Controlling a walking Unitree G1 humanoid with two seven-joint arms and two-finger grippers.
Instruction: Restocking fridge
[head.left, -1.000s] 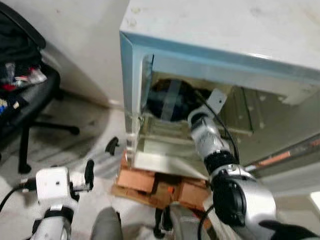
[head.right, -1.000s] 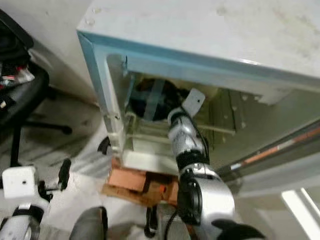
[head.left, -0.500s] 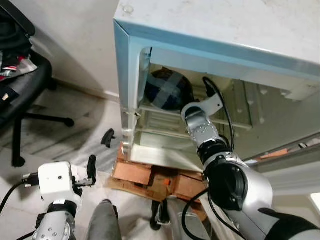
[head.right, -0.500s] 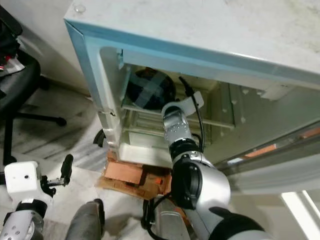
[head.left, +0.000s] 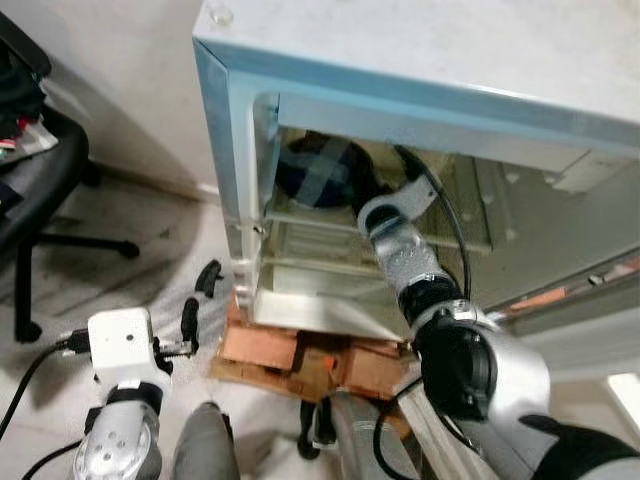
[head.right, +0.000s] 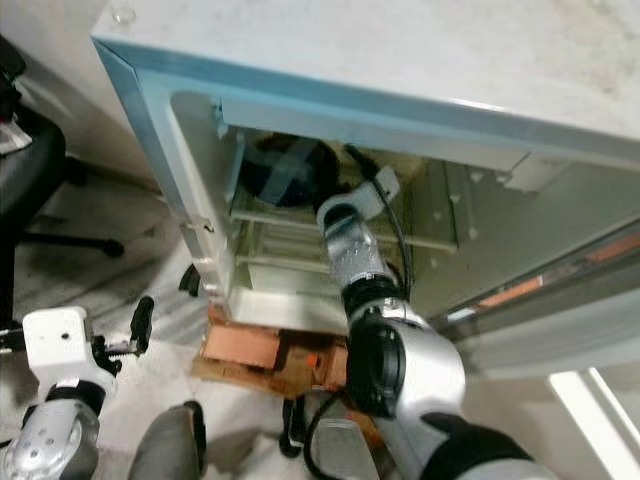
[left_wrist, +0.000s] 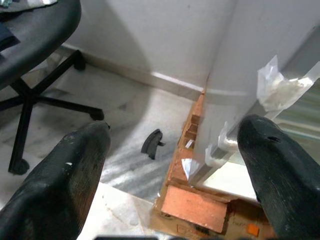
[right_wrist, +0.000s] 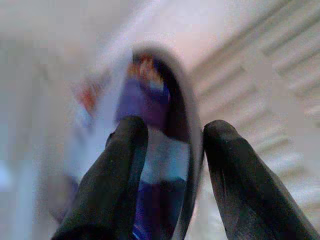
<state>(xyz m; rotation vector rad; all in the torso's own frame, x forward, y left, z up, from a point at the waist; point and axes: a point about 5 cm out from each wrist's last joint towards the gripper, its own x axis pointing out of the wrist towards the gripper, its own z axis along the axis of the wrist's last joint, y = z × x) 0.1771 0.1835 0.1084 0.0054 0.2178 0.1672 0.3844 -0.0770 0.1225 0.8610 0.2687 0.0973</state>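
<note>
One black office chair (head.left: 40, 190), padded seat, star base on castors. Left gripper (left_wrist: 170, 165), low over pale marbled floor, fingers wide apart, holding nothing. One curved black plastic piece (left_wrist: 151, 143) on floor. Orange bricks (head.left: 300, 355), rough, beneath a white fridge (head.left: 420, 60), door open. One dark round bag (head.left: 325, 172), grey crossed bands, on upper wire shelf. Right gripper (right_wrist: 172, 170) inside fridge, fingers clamped on blurred purple-and-white package (right_wrist: 155, 165); label unreadable.

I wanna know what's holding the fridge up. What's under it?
Under the fridge sit reddish-orange bricks on flat cardboard. They show along the front edge; how far back they go is hidden by the fridge and the right arm.
</note>
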